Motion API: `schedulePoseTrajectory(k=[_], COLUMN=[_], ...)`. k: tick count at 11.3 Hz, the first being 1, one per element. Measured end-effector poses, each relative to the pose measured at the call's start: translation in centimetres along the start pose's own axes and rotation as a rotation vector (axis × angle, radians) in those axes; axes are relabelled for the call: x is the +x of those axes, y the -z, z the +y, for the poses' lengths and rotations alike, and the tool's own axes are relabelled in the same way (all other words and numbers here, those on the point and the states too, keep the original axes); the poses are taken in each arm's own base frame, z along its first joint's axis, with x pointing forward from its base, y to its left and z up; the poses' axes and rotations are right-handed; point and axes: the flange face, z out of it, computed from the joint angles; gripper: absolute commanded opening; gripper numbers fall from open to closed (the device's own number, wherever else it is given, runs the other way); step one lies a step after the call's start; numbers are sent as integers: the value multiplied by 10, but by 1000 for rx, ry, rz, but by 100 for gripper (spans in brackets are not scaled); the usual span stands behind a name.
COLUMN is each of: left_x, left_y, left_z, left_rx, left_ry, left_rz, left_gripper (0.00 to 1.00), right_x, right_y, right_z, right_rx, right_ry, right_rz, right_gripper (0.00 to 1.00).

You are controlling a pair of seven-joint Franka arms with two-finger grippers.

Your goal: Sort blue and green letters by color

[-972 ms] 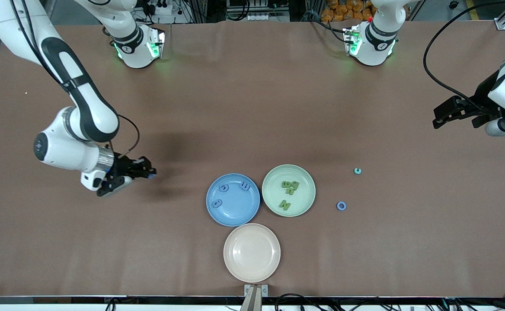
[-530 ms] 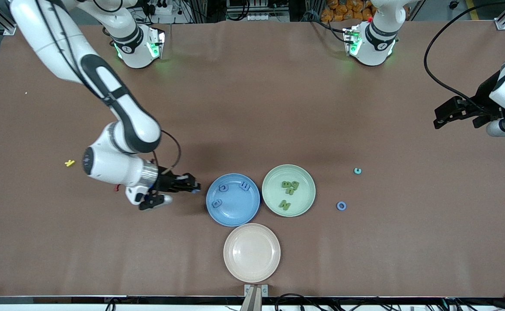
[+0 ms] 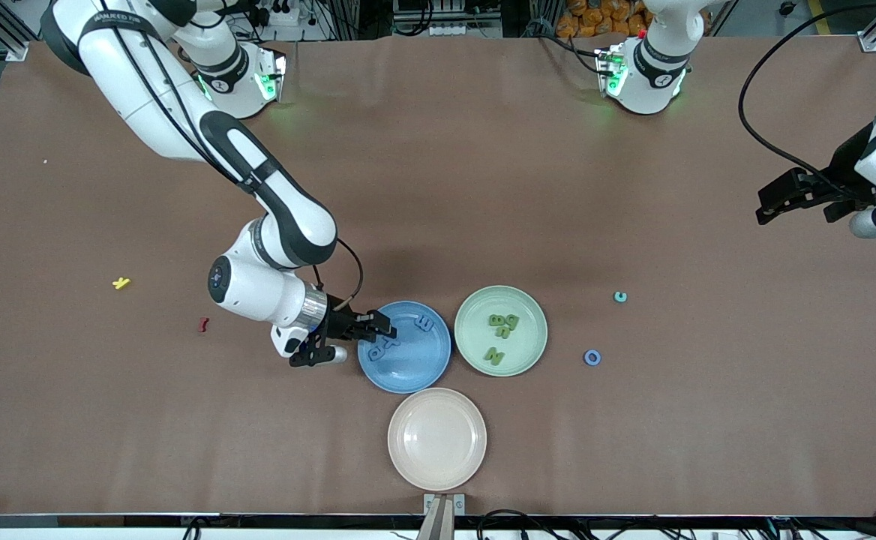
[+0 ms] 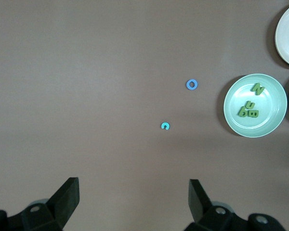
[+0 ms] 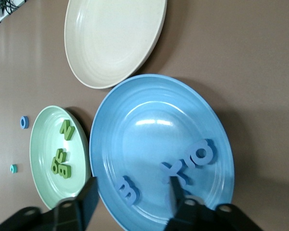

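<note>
While left gripper (image 3: 772, 206) waits spread, right gripper (image 3: 378, 330) parted over blue plate (image 3: 408, 371), blue letters (image 5: 183, 166) inside

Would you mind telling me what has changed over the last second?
The right gripper carried a blue letter from the right arm's end of the table to the blue plate and let it go; the letter now lies in the plate. The left gripper stayed open and waiting. The green plate and loose ring are unchanged.
</note>
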Motion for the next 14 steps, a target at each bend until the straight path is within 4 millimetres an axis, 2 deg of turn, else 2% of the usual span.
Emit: schedulePoseTrajectory(k=[2, 4, 6, 8, 10, 11, 14], left_x=[0, 0, 1, 1, 1, 1, 2], left_y=[0, -1, -3, -4, -4, -5, -5], left_z=[0, 0, 0, -1, -1, -1, -2], left_rx=[0, 0, 0, 0, -1, -1, -1], left_ry=[0, 0, 0, 1, 1, 1, 2], left_rz=[-1, -2, -6, -7, -9, -9, -11], left_gripper=[100, 100, 100, 100, 100, 100, 100], right_x=[-2, 0, -9, -18, -27, -32, -49], right_y=[-5, -5, -11, -2, 33, 59, 163], right_z=[-2, 11, 49, 90, 108, 115, 152], right_rx=[-2, -20, -81, -189, -284, -328, -509], right_ry=[3, -8, -29, 20, 86, 119, 181], right_rz=[11, 12, -15, -35, -63, -89, -208], right_gripper=[100, 100, 100, 100, 100, 100, 100])
